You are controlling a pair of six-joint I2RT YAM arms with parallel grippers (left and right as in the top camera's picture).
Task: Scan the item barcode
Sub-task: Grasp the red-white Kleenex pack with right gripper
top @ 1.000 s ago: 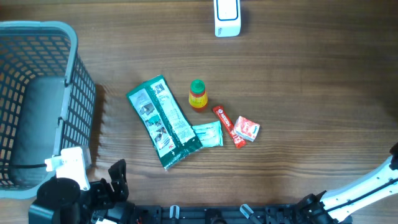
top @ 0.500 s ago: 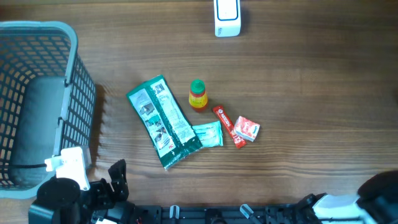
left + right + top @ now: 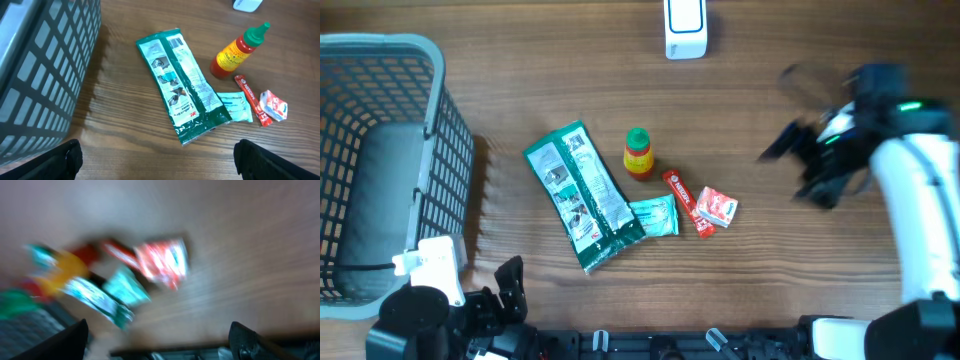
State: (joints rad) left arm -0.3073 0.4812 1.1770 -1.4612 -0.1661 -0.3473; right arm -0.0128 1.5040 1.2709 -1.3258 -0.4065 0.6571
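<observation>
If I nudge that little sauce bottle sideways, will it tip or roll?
It would probably tip: the sauce bottle appears to stand upright and is tall and narrow. Once down, its round body would likely roll. It looks like rigid plastic, so it is unlikely to crush.

The right arm (image 3: 912,190) has swung in from the near right corner and now reaches over the worktop (image 3: 790,290), right of the small red packet (image 3: 717,207). The right gripper (image 3: 800,166) is motion-blurred, jaws apart.

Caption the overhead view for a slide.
Right gripper open right of green pouch, sauce bottle and sachets; basket at left.
</observation>
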